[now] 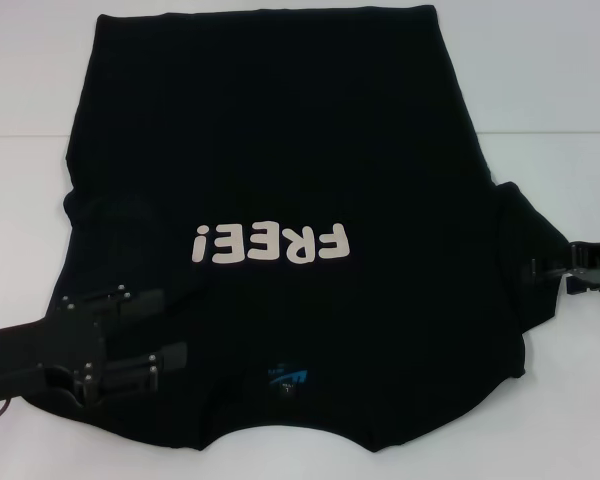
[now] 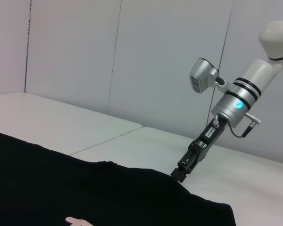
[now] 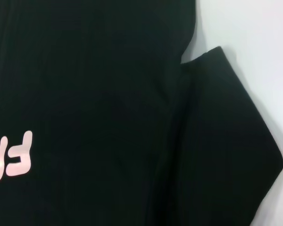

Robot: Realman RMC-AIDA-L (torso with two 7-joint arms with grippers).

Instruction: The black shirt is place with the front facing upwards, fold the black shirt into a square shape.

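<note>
The black shirt [image 1: 280, 150] lies spread front-up on the white table [image 1: 570, 80], its "FREE!" lettering [image 1: 270, 243] upside down to the robot and the small blue neck label [image 1: 288, 378] near the close edge. The left gripper [image 1: 175, 325] is raised over the shirt's near left corner, fingers parted with black cloth under them — they are not pinching it. The right gripper [image 1: 540, 270] is at the right sleeve's [image 1: 525, 240] outer edge, its tips touching the fabric there — clenched or released, black on black hides it.
</note>
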